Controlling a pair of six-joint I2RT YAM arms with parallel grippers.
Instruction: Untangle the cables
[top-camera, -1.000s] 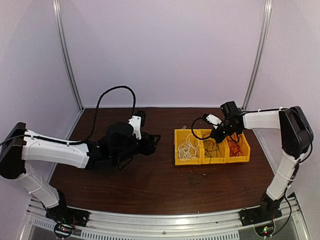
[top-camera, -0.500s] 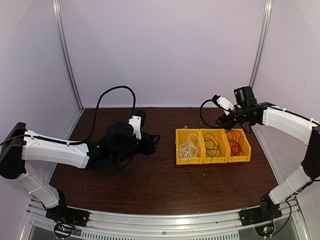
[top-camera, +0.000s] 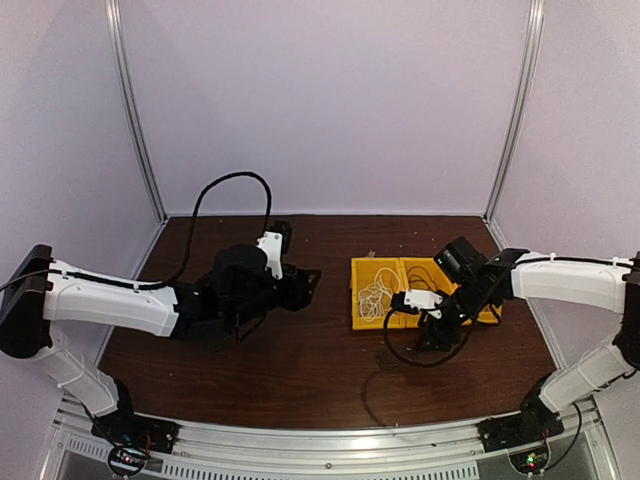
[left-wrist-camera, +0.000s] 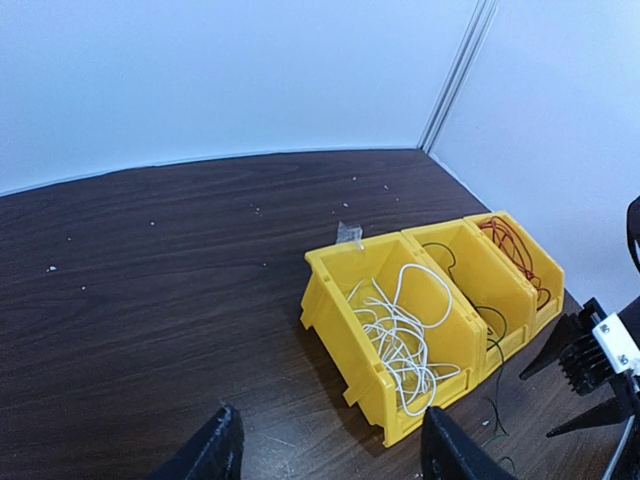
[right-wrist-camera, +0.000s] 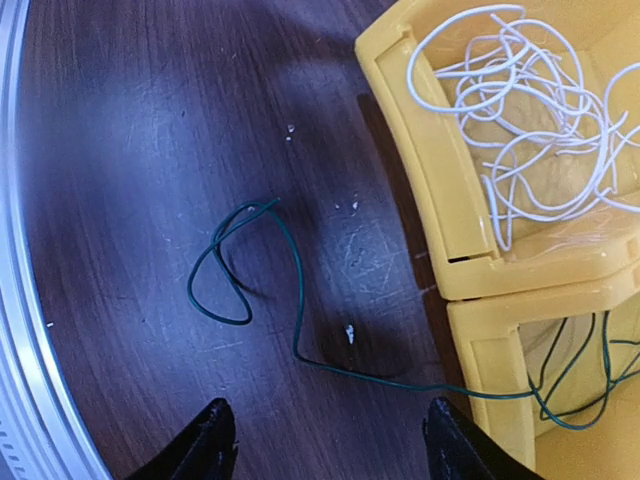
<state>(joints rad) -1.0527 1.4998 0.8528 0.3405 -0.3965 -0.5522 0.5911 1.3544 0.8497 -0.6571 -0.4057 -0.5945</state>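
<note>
We see one dark cable on the table, its length running near to far. It has a loop at the near end, and the far end is draped into the middle bin. White cables lie in the left bin and red cables in the right bin. Our right gripper hangs above the dark cable, fingers spread, holding nothing. The left gripper, well to the left, is spread too.

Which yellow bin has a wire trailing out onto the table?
The middle bin: its dark wire spills onto the table; the others' stay inside.
</note>
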